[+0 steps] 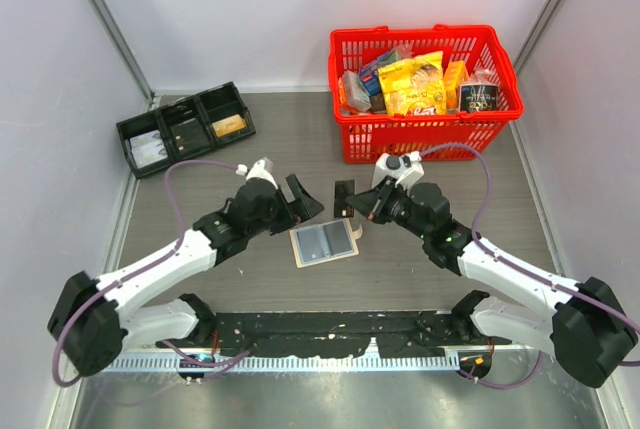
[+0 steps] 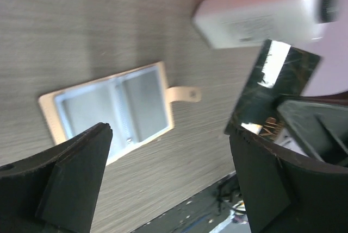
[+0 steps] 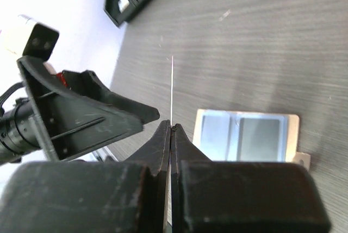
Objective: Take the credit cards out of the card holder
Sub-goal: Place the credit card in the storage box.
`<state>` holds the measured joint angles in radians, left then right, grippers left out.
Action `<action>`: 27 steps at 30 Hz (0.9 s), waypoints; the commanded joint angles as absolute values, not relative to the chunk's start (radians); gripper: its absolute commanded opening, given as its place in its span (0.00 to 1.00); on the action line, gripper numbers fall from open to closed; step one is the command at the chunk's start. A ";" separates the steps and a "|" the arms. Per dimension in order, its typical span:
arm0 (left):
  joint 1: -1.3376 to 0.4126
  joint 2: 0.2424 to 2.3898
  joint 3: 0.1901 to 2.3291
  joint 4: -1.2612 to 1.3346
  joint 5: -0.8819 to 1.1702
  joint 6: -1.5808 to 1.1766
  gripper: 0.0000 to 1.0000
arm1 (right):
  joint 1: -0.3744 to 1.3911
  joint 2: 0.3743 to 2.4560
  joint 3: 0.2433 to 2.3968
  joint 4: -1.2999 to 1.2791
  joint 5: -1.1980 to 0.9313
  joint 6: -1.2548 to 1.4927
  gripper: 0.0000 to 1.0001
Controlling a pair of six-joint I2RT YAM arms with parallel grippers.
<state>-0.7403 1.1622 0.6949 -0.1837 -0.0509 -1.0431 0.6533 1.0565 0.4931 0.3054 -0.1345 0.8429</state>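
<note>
The right gripper (image 3: 171, 127) is caught nearest of all, at the bottom of the right wrist view. Its two fingers are pressed flat together on a thin card (image 3: 172, 81), which is shown edge-on as a bright vertical line. In the left wrist view the same card is revealed at the right of the frame as a dark, glossy rectangle, pinched along one lower edge and raised clear of the table (image 1: 280, 139). The left gripper (image 1: 304, 201) is spread wide with nothing between its fingers. It is aimed at the card from just left of centre in the top view, near it but not touching.

A hand-over looks likely, though a plain set-down cannot be ruled out. The card is gripped only by a narrow margin, so any transfer is best taken slowly. The left fingers should be brought round the free end, flat pads against the flat faces, and closed fully before the right hold is let go. A thin, shiny card is judged likely to slip or twist if it is nipped by a corner.

The card holder (image 1: 323, 242) is found lying open and flat on the table, just below both grippers at the centre of the top view. A tan border is seen round two inner panels, one bluish and one greyer, and a small tan tab (image 2: 182, 94) juts from one short side. Whether more cards are tucked inside cannot be told.
</note>
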 commanded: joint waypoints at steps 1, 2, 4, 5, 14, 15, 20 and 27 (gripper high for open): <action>-0.749 1.037 0.638 0.030 -0.107 -1.060 0.96 | 0.653 1.000 0.479 0.443 -0.046 0.948 0.01; -0.750 1.026 0.631 0.078 -0.104 -1.061 0.96 | 0.653 0.999 0.476 0.490 -0.049 0.956 0.01; -0.753 1.008 0.608 0.176 -0.089 -1.066 0.96 | 0.657 1.011 0.476 0.537 -0.049 0.986 0.01; -0.753 1.008 0.603 0.222 -0.083 -1.068 0.97 | 0.658 1.012 0.474 0.554 -0.049 1.002 0.01; -0.772 1.098 0.611 0.408 -0.017 -1.083 0.91 | 0.675 1.023 0.440 0.696 -0.023 1.078 0.01; -0.772 1.109 0.611 0.420 -0.014 -1.086 0.89 | 0.675 1.023 0.439 0.710 -0.023 1.081 0.01; -0.778 1.140 0.598 0.540 0.044 -1.103 0.76 | 0.673 1.023 0.419 0.744 -0.018 1.112 0.01; -0.779 1.157 0.577 0.630 0.083 -1.114 0.51 | 0.675 1.035 0.402 0.798 -0.018 1.152 0.01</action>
<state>-0.7734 1.1553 0.5949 0.4866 0.0490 -1.1038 0.6685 1.0283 0.4068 0.6987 -0.0418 1.1179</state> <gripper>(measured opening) 0.581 0.033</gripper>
